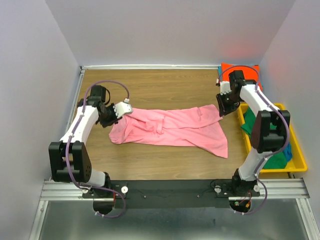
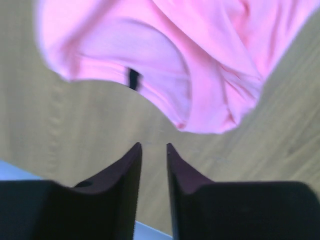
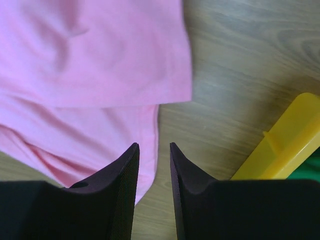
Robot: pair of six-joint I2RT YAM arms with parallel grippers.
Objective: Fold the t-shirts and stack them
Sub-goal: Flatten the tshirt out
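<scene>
- The left hand (image 2: 153, 145) has its fingers a narrow gap apart with nothing between them. It is poised over bare desk (image 2: 50, 125).
- Just ahead of its fingertips, clear of them, lies the rumpled end of the pink t-shirt (image 2: 200, 60). A small dark tag (image 2: 133, 78) sits a little further on.
- The right hand (image 3: 153, 145) is also narrowly parted and grips nothing. A hem of the pink t-shirt runs in close by the finger on the left of its wrist view; I cannot tell whether they touch. The cloth spreads ahead of that finger.
- Near this hand, on the other side, is a corner of the yellow bin (image 3: 290, 145), with a green t-shirt (image 3: 311, 169) inside.
- Seen from above, the pink t-shirt stretches creased across the desk, from one hand to the other.
- Beyond the right hand, at the desk's far corner, lies the orange t-shirt (image 1: 240, 70), partly hidden by the arm.
</scene>
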